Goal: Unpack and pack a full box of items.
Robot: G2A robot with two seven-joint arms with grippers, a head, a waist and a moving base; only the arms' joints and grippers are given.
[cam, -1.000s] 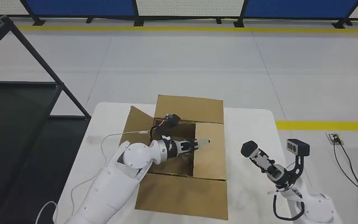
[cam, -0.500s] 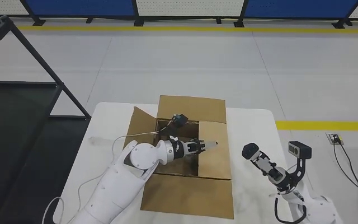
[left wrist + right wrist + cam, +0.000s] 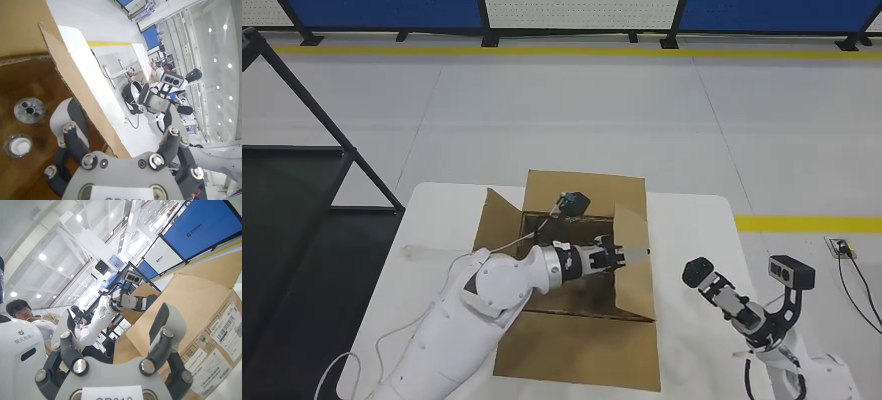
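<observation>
An open cardboard box [image 3: 582, 345] sits on the white table [image 3: 437, 215], its flaps spread. My left gripper [image 3: 627, 255] is over the box's right side, open, with the raised right flap [image 3: 75, 79] running between its fingers; one finger [image 3: 70, 113] is inside the box, the other outside. Deep in the box stand two clear bottles, seen from above [image 3: 29, 110] [image 3: 18, 144]. Open and holding nothing, my right gripper [image 3: 698, 272] hovers over the table to the right of the box, facing the box's labelled side wall [image 3: 208, 344].
A black metal rack [image 3: 302, 190] stands off the table's left edge. A thin white cable [image 3: 432, 250] trails over the table's left part. Bare table lies between the box and the right arm.
My left gripper has moved right across the box to its right flap, and that flap has tilted up from lying flat. The box shifted slightly right. The right arm drew back a little.
</observation>
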